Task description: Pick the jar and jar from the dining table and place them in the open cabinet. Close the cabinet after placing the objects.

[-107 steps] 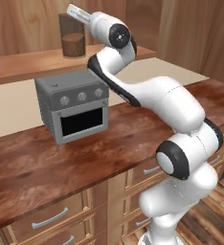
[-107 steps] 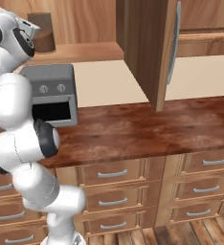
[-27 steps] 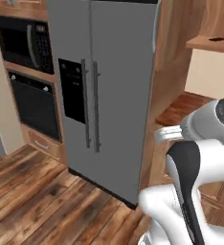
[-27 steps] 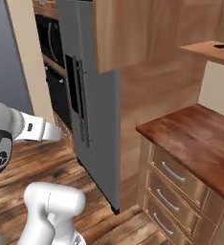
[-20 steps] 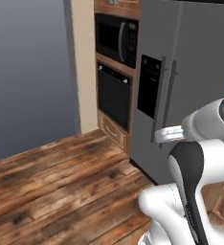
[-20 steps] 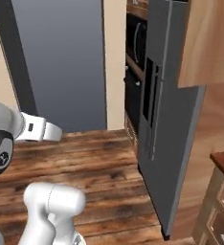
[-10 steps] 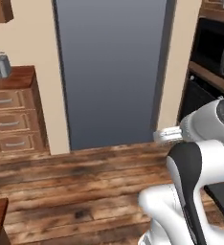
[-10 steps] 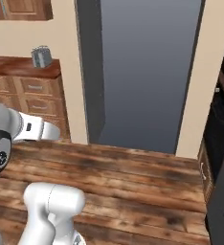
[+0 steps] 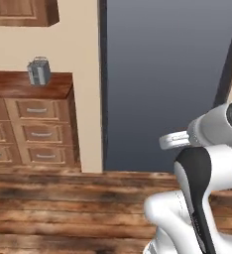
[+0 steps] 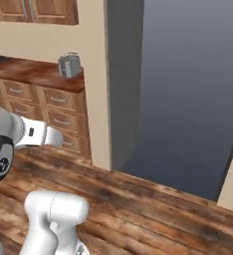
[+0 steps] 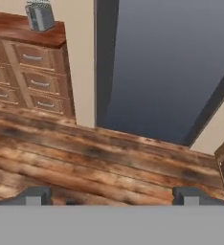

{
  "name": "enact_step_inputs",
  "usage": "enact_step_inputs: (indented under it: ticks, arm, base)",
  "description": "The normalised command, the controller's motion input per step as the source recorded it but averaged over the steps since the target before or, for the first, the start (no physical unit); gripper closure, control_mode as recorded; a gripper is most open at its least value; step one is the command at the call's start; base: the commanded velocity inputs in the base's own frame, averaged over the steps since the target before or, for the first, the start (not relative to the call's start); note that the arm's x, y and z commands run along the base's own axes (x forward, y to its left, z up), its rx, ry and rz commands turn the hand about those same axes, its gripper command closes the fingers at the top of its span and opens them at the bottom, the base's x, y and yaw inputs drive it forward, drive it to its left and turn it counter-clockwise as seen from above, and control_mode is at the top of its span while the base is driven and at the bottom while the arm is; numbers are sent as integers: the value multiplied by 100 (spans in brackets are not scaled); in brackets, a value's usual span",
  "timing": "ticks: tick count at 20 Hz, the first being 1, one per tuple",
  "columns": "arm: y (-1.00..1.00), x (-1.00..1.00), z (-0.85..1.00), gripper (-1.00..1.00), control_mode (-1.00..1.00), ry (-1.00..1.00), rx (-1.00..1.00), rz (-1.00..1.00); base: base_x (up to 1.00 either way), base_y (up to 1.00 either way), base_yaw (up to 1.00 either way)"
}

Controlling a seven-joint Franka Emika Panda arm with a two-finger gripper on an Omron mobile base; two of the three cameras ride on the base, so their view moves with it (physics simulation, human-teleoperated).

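So the gripper is hanging over the plank floor with its fingertips spread about as wide as they go, and it's holding nothing at all. It's facing a tall grey doorway with a beige wall beside it. Off to the side a silver toaster is sitting on a wood counter over drawers. Can't tell where either jar is right now.

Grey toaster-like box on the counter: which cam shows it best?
Left base view: the grey box stands whole on the wood counter, small and facing the camera. In the right base view it is whole too, but seen at an angle. In the hand view its top is cut off by the frame edge.
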Motion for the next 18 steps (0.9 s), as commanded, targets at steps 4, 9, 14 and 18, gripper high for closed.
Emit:
enact_step_inputs:
  ticks: [4,9,14,18]
  arm:
    - [0,0,0,-100,100,0,0,0]
    - [0,0,0,-100,100,0,0,0]
    - [0,0,0,-100,100,0,0,0]
    - [0,0,0,-100,100,0,0,0]
  base:
    - [100,0,68]
    - [65,0,95]
    - [71,0,93]
    - [50,-2,77]
